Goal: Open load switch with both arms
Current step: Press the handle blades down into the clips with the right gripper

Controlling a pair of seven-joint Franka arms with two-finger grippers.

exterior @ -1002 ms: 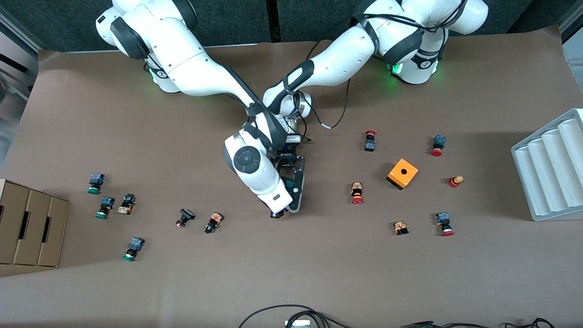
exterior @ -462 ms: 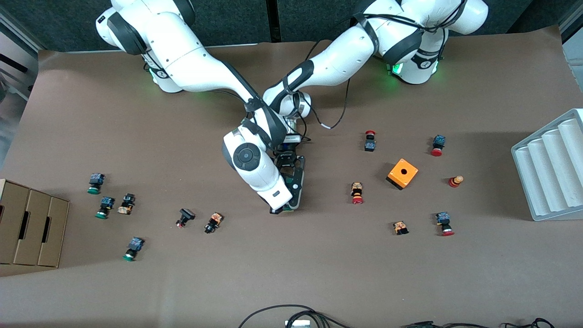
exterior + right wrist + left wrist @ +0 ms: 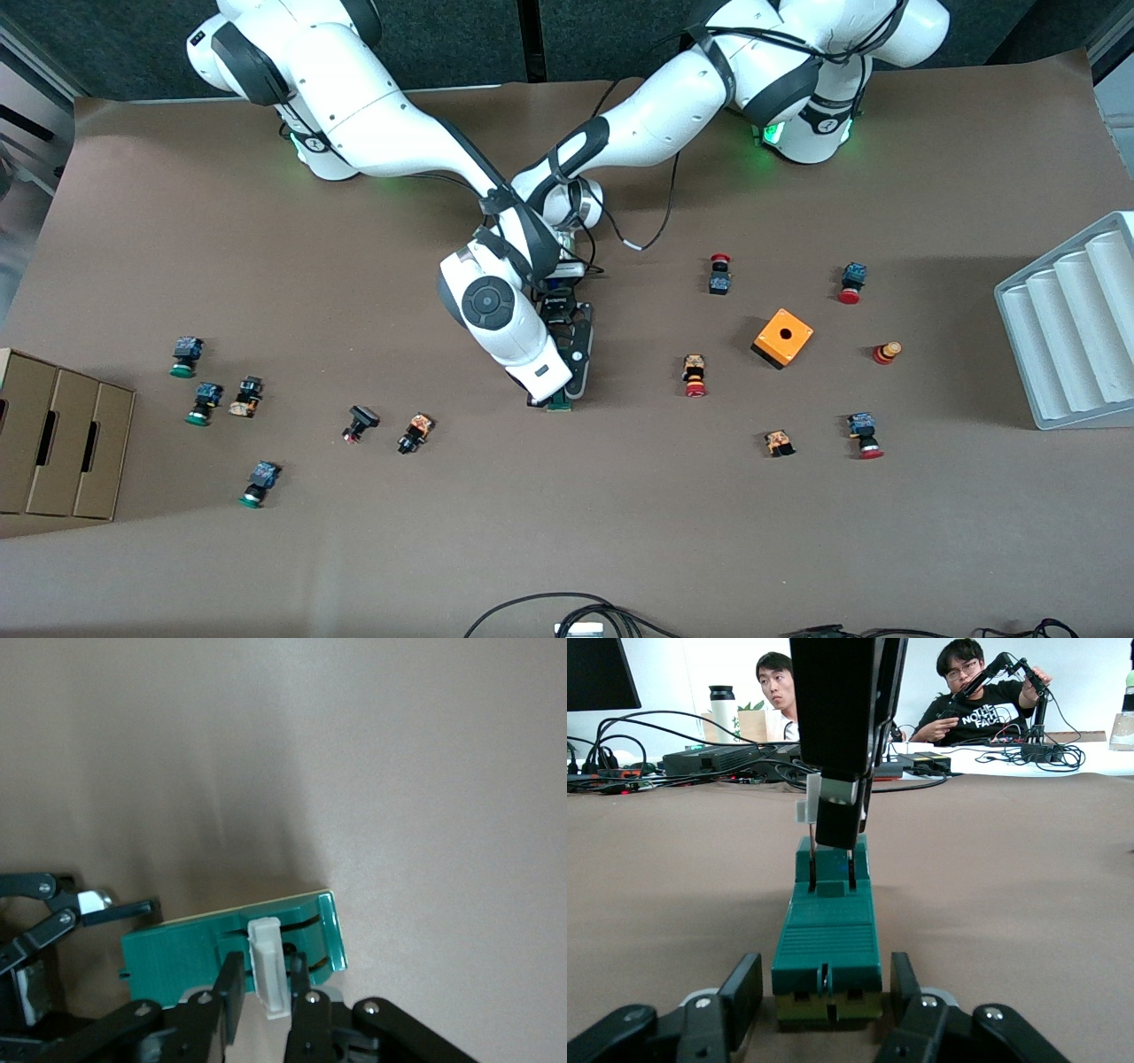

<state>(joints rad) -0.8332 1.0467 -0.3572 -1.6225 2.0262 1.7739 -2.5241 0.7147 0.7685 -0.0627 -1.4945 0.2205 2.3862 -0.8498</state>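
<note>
We have the load switch (image 3: pixel 827 943) mid-table, well off every edge, the left gripper (image 3: pixel 826 1005) open around its lower end and the right gripper (image 3: pixel 264 985) pinching the white slider (image 3: pixel 267 964) — a skewed pull could slip the fingers off or drag the block along

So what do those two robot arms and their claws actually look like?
Both arms are glossy white, rounded segments with black joint bands: the right arm and the left arm. Black cables trail along them, and green lights glow at their bases. Each ends in a black two-finger gripper.

brown table (image 3: pixel 266 549), dark wall (image 3: pixel 461 35), white desk (image 3: pixel 1063 757)
</note>
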